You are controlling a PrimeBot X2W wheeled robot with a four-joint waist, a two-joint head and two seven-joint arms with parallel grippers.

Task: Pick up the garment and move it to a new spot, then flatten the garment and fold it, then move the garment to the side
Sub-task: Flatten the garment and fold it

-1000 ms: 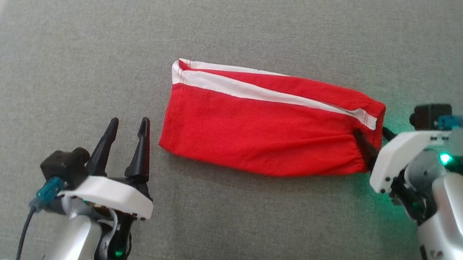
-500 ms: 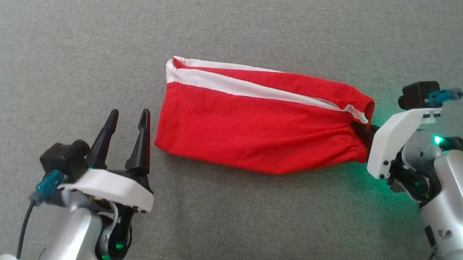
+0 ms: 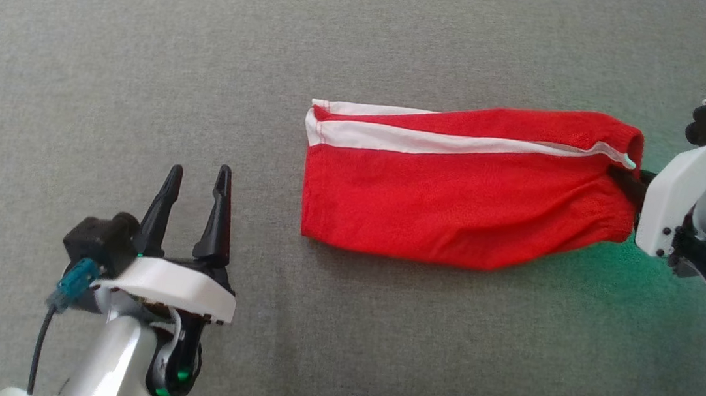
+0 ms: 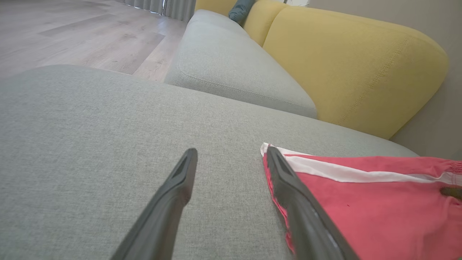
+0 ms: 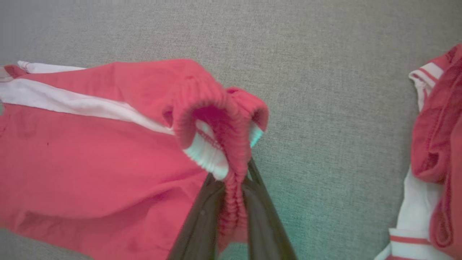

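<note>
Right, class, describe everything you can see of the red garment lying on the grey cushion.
The red garment looks like soft knit shorts, folded into a long band with white stripes along its far edge. It lies mostly flat on the grey cushion, lightly creased. Its gathered elastic end is bunched and looks slightly raised, pinched between the jaws of the right gripper. The left gripper stands open near its other end, not touching.

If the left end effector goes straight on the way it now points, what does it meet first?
Probably bare grey cushion; the left end effector points past the red garment, which lies to its right. Depth is unclear.
</note>
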